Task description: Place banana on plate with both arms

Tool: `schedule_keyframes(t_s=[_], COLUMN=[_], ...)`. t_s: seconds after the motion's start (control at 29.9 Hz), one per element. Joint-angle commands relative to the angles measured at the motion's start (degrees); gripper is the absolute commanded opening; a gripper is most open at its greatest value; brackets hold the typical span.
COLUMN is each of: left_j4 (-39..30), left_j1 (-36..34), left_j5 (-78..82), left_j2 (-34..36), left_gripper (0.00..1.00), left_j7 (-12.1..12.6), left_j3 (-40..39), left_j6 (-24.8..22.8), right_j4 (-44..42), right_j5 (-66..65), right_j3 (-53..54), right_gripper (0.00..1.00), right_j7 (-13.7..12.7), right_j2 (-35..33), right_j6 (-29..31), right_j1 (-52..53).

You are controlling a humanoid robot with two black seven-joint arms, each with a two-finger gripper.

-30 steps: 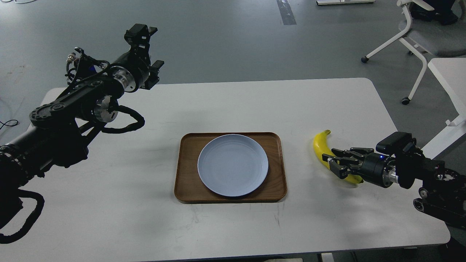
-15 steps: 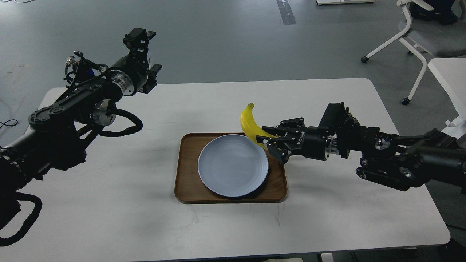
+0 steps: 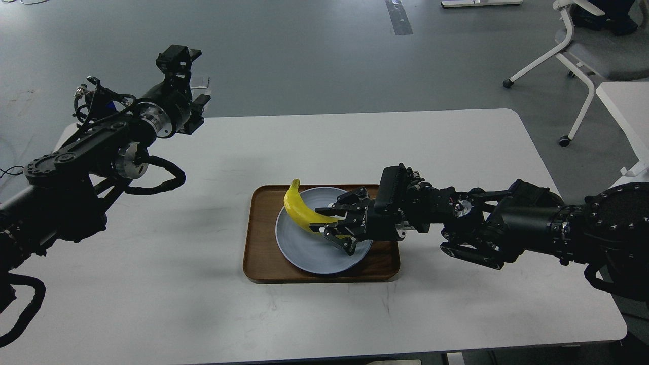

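Note:
The yellow banana [image 3: 299, 208] is over the pale blue plate [image 3: 302, 249], its tip pointing up and left; I cannot tell whether it touches the plate. My right gripper [image 3: 335, 223] reaches in from the right over the plate and is shut on the banana's lower end. My left gripper [image 3: 198, 104] is raised at the table's far left edge, well away from the plate. It is dark and seen at an angle, so its fingers cannot be told apart.
The plate sits on a brown wooden tray [image 3: 260, 248] in the middle of the white table [image 3: 456, 142]. A white-legged chair [image 3: 583, 56] and another white table [image 3: 626, 109] stand at the far right.
My right gripper carried the banana from the table at the right, up and leftward, to over the plate. My left arm drifted slightly left.

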Motion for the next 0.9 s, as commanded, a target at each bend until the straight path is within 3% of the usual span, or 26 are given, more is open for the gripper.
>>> schedule_keyframes(t_s=[0.0,0.03,0.07,0.13,0.17,0.2,0.43,0.6,0.77,0.87], left_j4=[0.24,0.42,0.42,0.51,0.51,0.51,0.68,0.68,0.68,0.51], left_j1=[0.21,0.21,0.21,0.3,0.3,0.21,0.03,-0.05,-0.14,-0.14], left_j5=[0.45,0.46,0.46,0.46,0.46,0.46,0.46,0.37,0.37,0.11], left_j2=[-0.04,-0.04,-0.04,-0.04,-0.04,-0.04,-0.04,-0.21,-0.22,-0.3], left_gripper=[0.98,0.98,0.98,0.98,0.98,0.98,0.98,0.98,0.98,0.98], left_j7=[0.06,0.06,0.06,0.06,0.06,0.06,0.24,0.24,0.24,0.24], left_j3=[-0.01,-0.01,-0.01,-0.01,-0.01,-0.01,-0.01,-0.09,-0.09,-0.44], left_j6=[-0.05,-0.05,-0.14,-0.14,-0.58,-1.19,-3.31,-3.31,-3.39,-3.39], right_j4=[0.53,0.96,1.06,1.58,2.45,3.33,4.13,4.4,4.57,5.45], right_j5=[0.07,0.15,1.02,3.13,6.1,8.57,10.88,12.71,26.96,45.55], right_j3=[-0.41,-0.41,-0.41,-0.32,-0.32,-0.32,0.29,4.5,13.13,18.21], right_gripper=[0.0,0.09,0.32,0.54,0.83,1.0,1.0,1.0,1.0,1.0], right_j7=[0.01,0.01,0.01,0.01,0.01,0.01,0.01,0.01,0.01,0.01], right_j2=[-0.18,-0.27,-0.36,-0.53,-0.71,-0.71,-1.15,-5.1,-9.59,-12.3], right_j6=[0.05,-0.04,-0.38,-0.74,-0.83,-0.83,-0.92,-0.65,0.75,7.33], right_j1=[-0.01,-0.18,-0.18,-0.18,-0.27,-0.36,-0.01,2.1,3.07,5.7])
